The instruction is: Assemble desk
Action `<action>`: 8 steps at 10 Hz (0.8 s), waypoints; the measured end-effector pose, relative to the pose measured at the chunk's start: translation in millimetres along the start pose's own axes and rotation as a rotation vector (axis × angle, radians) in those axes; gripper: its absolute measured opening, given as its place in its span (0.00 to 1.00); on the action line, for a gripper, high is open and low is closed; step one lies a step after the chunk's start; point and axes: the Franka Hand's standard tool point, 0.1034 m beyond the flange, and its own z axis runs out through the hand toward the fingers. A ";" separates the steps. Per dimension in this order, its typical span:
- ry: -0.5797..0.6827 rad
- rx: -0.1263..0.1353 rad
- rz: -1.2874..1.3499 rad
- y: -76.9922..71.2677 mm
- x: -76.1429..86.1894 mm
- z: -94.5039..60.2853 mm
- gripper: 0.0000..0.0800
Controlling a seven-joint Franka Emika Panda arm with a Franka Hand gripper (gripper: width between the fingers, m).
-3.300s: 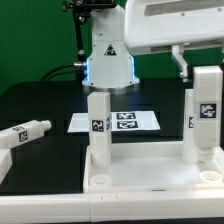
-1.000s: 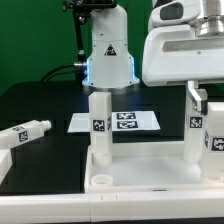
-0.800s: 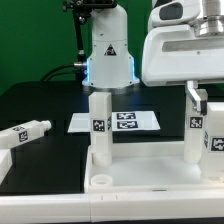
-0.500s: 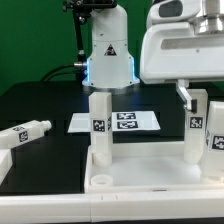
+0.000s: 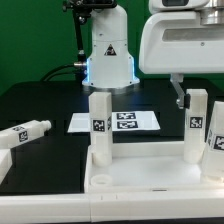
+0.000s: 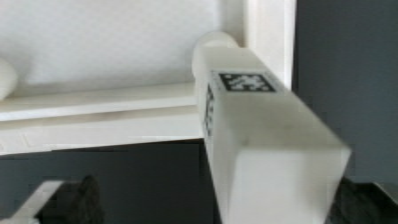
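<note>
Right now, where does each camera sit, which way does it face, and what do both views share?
Exterior view: off the arm, low before the desk top, facing the robot base; the open gripper hangs over the exterior view's right leg.
Wrist view: on the wrist, looking down a leg onto the desk top; both gripper fingers show at the lower corners.
Shared: desk top, likely that leg.

Place: robotics lab cell.
Backdrop: plain green screen.
Bench: matte black table.
Fixtures: blue-lit arm base; marker board lying flat.
Tags: square codes on desk legs.
</note>
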 end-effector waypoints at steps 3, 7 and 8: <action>-0.114 -0.029 0.003 1.0 2.7 7.1 0.81; -0.103 -0.033 0.076 -1.2 -0.5 12.1 0.47; -0.101 -0.037 0.162 -1.8 -0.6 12.0 0.47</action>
